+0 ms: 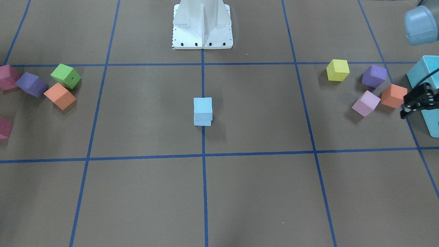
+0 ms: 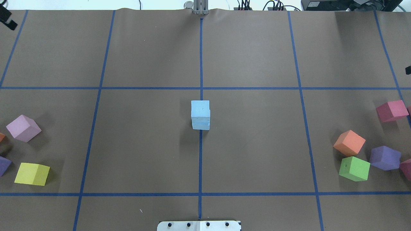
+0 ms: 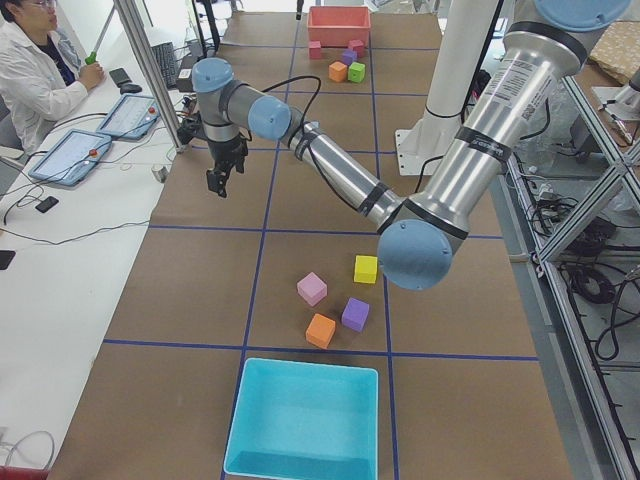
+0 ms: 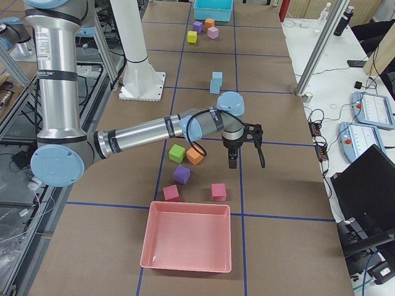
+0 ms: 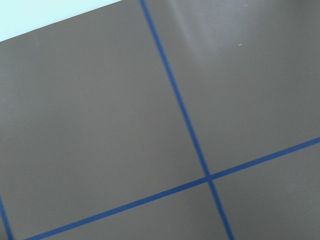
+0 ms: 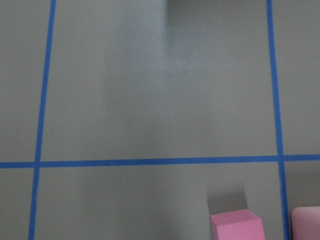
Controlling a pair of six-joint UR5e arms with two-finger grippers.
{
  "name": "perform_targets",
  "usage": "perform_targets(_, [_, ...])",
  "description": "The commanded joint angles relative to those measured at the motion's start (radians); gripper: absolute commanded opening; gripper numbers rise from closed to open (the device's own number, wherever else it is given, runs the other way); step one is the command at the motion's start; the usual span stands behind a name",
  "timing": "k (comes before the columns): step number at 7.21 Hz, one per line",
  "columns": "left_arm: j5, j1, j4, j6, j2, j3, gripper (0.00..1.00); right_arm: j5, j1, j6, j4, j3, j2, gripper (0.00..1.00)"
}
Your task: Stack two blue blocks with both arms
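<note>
Blue blocks (image 1: 202, 110) of matte, fine-grained foam are seen as two square-edged cubes, set one on the other at the middle of the brown paper-covered table (image 1: 260, 192), on the central blue tape line (image 1: 205, 192). The upper block (image 2: 200, 107) is carried fully by the lower block (image 2: 201, 124), with a slight sideways offset at one edge. The long axis of the stack is upright, and its faces are turned nearly square to the taped grid. Neither block is touched by an arm. The left gripper (image 3: 217, 184) is hung fingers-down over the table, well apart from the stack; its fingers are wide apart. The right gripper (image 4: 232, 163) is likewise pointed down, well clear of the stack, and its fingers are wide apart too.
</note>
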Motion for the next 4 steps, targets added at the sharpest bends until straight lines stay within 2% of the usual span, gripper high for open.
perform_targets(1, [-0.022,-0.116,-0.005,0.211,0.085,0.142,1.00,0.042,0.040,-0.059,0.001,0.011,-0.091,1.00])
perform_targets(2, [-0.018,-0.127,-0.013,0.243,0.106,0.200,1.00,0.053,0.062,-0.120,0.003,0.009,-0.136,1.00])
perform_targets(4, [-0.016,-0.156,-0.010,0.237,0.161,0.210,1.00,0.043,0.064,-0.128,0.001,0.003,-0.138,1.00])
